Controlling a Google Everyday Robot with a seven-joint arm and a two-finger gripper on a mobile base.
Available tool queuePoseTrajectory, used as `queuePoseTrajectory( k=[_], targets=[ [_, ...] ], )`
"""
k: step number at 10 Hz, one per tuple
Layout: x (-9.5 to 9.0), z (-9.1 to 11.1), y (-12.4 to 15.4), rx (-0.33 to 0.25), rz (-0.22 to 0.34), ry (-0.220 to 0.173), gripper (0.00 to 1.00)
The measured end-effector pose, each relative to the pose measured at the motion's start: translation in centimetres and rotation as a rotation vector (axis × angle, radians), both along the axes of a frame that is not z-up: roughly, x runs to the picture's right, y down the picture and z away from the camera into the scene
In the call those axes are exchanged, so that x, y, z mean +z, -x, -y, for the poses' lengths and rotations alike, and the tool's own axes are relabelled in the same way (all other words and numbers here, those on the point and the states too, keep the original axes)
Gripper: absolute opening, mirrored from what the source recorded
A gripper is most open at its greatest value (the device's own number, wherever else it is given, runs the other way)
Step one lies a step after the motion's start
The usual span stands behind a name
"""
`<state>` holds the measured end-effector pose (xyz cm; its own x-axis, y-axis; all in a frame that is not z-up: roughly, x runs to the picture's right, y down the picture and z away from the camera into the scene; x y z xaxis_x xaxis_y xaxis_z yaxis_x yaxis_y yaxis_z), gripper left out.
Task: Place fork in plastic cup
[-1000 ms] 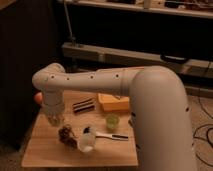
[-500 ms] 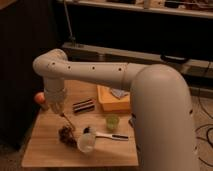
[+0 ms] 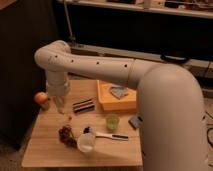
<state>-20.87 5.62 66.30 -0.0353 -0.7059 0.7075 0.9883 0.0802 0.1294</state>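
We see one white arm (image 3: 100, 65), by far the biggest thing here, reaching from the lower right across to the left and bending down over one wooden counter (image 3: 50, 150). Toward the back of the counter sits one yellow tray (image 3: 120, 106) with one grey piece (image 3: 119, 91) in it. The one claw (image 3: 61, 106) hangs over the left part of the counter, between one orange-red fruit (image 3: 40, 97) and one striped dark block (image 3: 83, 105); it is together. We count two cups: a white cup (image 3: 86, 143) near the front edge, and the smaller plastic cup (image 3: 112, 121), light green and upright, in front of the tray. One brown clump (image 3: 65, 134) lies left of the white cup, and one white utensil (image 3: 110, 135) with a dark handle lies between the cups. The fork is too thin for us to pick out.
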Motion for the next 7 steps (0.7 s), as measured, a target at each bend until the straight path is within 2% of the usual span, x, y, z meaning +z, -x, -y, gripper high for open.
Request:
queuePoseTrajectory(
  k=[3, 5, 7],
  targets=[
    [-0.7, 1.1, -1.5, 0.016, -0.022, -0.017, 0.00],
    [-0.6, 1.1, -2.3, 0.033, -0.022, -0.013, 0.02],
    [-0.2, 0.0, -1.8, 0.037, -0.005, 0.006, 0.18]
  ],
)
